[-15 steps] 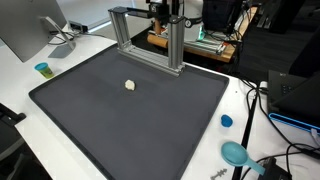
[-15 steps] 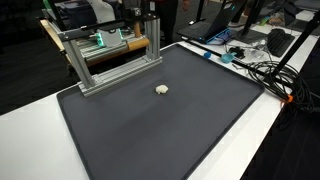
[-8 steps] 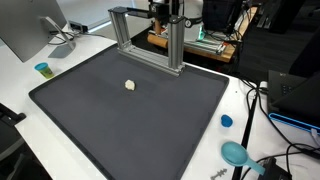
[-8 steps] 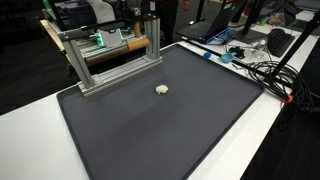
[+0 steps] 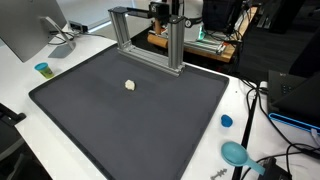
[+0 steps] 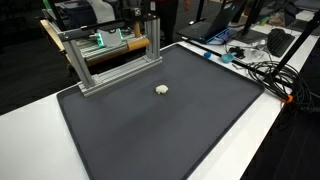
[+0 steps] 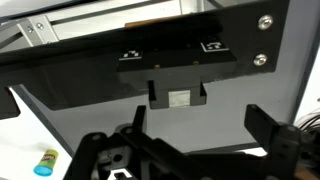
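Gripper (image 7: 200,125) seen from the wrist view – jaws spread wide, nothing between the fingers (image 7: 268,135), nothing held; a dark panel with two small printed markers fills the view in front of it

Metal frame (image 5: 176,45) stands at the far edge of the dark mat (image 5: 130,130), upright, its base rail (image 6: 120,74) lying on the mat's border; it is the nearest thing to the gripper

Pale lump (image 5: 129,85) lies alone on the mat, in front of the frame and well apart from it; same lump in an exterior view (image 6: 162,89), untouched

Around the mat, on the white table – small yellow-green cup (image 5: 42,69) near one corner; blue cap (image 5: 226,121) just off the mat's edge; teal round piece (image 5: 236,153) beyond it; cables (image 6: 262,72) bunched at the side; monitor (image 5: 25,30) at the back corner
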{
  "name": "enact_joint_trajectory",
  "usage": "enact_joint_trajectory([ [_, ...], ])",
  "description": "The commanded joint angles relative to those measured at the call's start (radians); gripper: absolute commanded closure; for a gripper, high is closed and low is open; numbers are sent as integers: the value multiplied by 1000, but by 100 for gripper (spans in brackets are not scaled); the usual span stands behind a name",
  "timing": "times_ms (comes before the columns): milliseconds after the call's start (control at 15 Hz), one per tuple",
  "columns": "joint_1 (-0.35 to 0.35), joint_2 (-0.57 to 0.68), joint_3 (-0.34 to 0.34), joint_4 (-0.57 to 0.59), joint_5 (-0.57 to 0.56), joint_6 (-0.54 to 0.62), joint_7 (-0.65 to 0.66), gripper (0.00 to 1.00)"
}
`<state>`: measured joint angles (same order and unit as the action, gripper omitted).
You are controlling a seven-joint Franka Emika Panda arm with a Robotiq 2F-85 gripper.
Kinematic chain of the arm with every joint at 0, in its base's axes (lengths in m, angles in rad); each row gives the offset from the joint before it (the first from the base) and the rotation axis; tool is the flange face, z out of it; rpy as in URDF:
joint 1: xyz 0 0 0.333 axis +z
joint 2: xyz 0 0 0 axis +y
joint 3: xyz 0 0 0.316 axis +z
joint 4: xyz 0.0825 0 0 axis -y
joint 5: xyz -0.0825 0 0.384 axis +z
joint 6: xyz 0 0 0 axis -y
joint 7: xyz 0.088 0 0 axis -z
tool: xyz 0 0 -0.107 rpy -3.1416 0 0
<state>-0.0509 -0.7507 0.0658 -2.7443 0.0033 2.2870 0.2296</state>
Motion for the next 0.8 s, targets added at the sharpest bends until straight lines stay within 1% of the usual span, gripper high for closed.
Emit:
enact_joint_trajectory([
  [0,-35,30,6,1,-41,24,-6,0],
  [67,-35,31,-1,1,-45,1,-18,0],
  [267,5,28,-34,0,-2,-65,-75,0],
  [333,-18,30,-12,1,-24,-35,-42,0],
  [733,-24,39,-6,1,-37,-42,-39,0],
])
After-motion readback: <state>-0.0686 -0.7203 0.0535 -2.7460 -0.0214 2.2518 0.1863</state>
